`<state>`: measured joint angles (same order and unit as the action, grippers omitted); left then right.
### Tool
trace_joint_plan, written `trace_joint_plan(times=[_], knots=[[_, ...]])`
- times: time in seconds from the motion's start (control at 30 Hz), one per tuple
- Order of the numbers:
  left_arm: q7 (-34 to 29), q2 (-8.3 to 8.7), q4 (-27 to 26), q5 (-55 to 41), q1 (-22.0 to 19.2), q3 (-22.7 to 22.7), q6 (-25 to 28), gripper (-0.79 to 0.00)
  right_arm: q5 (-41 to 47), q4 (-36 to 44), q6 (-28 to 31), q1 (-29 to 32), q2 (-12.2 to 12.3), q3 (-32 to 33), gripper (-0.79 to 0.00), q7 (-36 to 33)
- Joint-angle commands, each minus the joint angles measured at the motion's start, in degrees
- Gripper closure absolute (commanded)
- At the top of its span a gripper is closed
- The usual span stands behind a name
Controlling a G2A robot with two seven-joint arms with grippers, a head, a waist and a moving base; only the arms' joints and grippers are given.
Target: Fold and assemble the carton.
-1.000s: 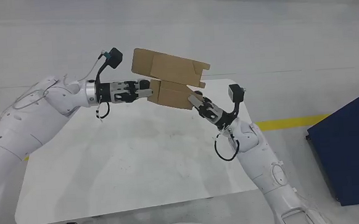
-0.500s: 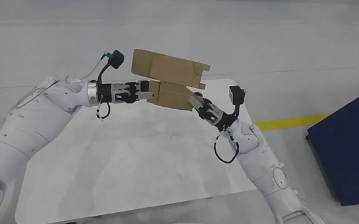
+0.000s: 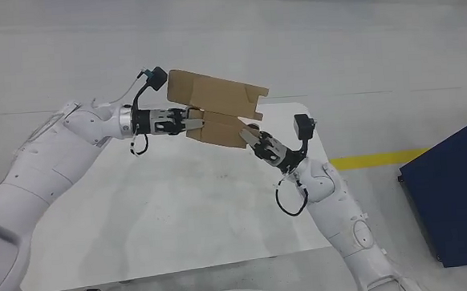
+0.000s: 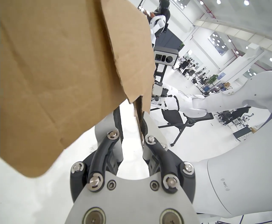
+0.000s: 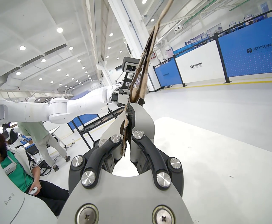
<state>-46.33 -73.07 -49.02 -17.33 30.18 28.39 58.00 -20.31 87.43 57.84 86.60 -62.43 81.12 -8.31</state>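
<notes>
White table [image 3: 142,223] below the largely flat carton [image 3: 214,94], held in the air over its far edge: right gripper [image 3: 253,136] clamped on one panel edge, left gripper [image 3: 193,120] parted astride another; assembly judged barely begun, every fold remaining.

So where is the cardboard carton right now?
In the top view the carton is held in the air above the far edge of the white table, between the two arms, the right jaws clamped on it.

The carton [image 4: 53,84] runs off the left wrist view's edge and reaches between the fingertips of the left gripper [image 4: 131,115]. From above, it covers part of the far edge of the table [image 3: 142,231].
</notes>
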Motion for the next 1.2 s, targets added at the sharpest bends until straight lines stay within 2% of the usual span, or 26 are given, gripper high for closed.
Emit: trace_joint_plan(times=[0.0,0.27,0.67,0.73,0.77,0.8,1.0,1.17], knots=[[0.04,-0.28,0.20,0.19,0.18,0.09,0.00,-0.172,-0.21,0.14,0.04,0.00,-0.01,-0.04,0.000,0.04],[0.04,-0.78,0.38,-0.49,0.59,1.65,0.00,0.000,-0.43,0.32,0.16,0.01,-0.01,-0.26,0.000,0.06],[0.04,-0.61,-0.75,0.48,1.74,3.88,0.00,0.000,2.75,-0.18,0.16,-0.23,0.51,-0.63,0.000,-1.37],[0.04,-0.48,-0.68,1.38,1.59,4.36,0.00,0.000,3.42,-0.39,0.16,-0.22,0.62,-0.60,-0.348,-1.65],[0.04,-0.39,-0.63,2.58,1.38,4.70,0.00,0.000,3.81,-0.56,0.16,-0.24,0.68,-0.57,-0.683,-1.83],[0.04,-0.29,-0.63,4.24,1.15,5.10,0.00,0.000,4.21,-0.79,0.16,-0.29,0.74,-0.54,-0.785,-2.04],[3.77,0.34,-1.44,18.90,0.64,8.26,0.00,0.000,5.86,-2.34,0.16,-0.74,0.98,-0.33,-0.785,-3.00],[15.43,1.03,-2.22,39.60,0.22,9.43,0.00,0.000,7.15,-2.96,0.16,-0.31,1.19,1.18,-0.785,-1.97]])
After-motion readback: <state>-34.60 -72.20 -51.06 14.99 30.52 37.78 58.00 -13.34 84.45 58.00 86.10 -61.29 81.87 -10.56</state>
